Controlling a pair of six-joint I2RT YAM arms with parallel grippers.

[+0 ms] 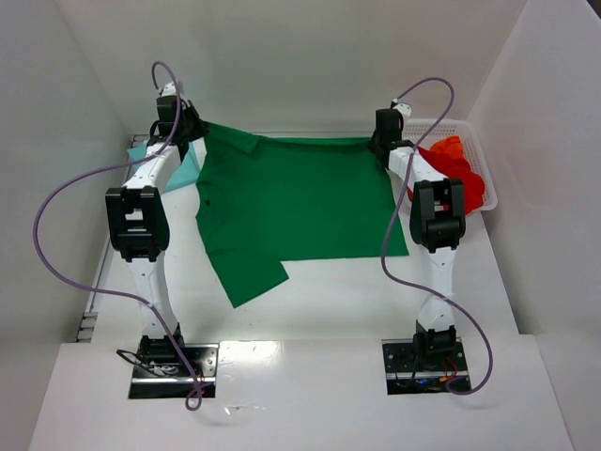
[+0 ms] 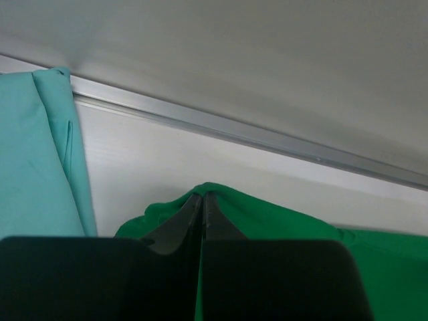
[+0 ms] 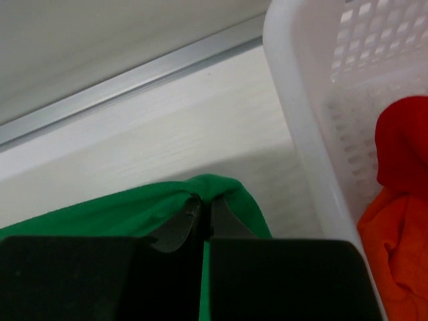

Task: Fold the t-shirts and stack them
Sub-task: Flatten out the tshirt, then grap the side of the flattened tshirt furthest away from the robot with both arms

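Observation:
A dark green t-shirt (image 1: 291,202) lies spread over the middle of the table, one sleeve (image 1: 249,277) pointing to the near left. My left gripper (image 1: 192,127) is shut on its far left corner, seen as green cloth (image 2: 281,221) pinched between the jaws (image 2: 202,199). My right gripper (image 1: 383,143) is shut on its far right corner (image 3: 167,207), jaws closed (image 3: 204,204). A pale teal t-shirt (image 1: 174,164) lies at the far left, also in the left wrist view (image 2: 33,160). Red t-shirts (image 1: 460,169) fill the basket; they show in the right wrist view (image 3: 401,200).
A white mesh basket (image 1: 474,136) stands at the far right, close to my right gripper; its wall shows in the right wrist view (image 3: 314,100). White walls enclose the table on three sides, with a metal rail (image 2: 267,134) along the back edge.

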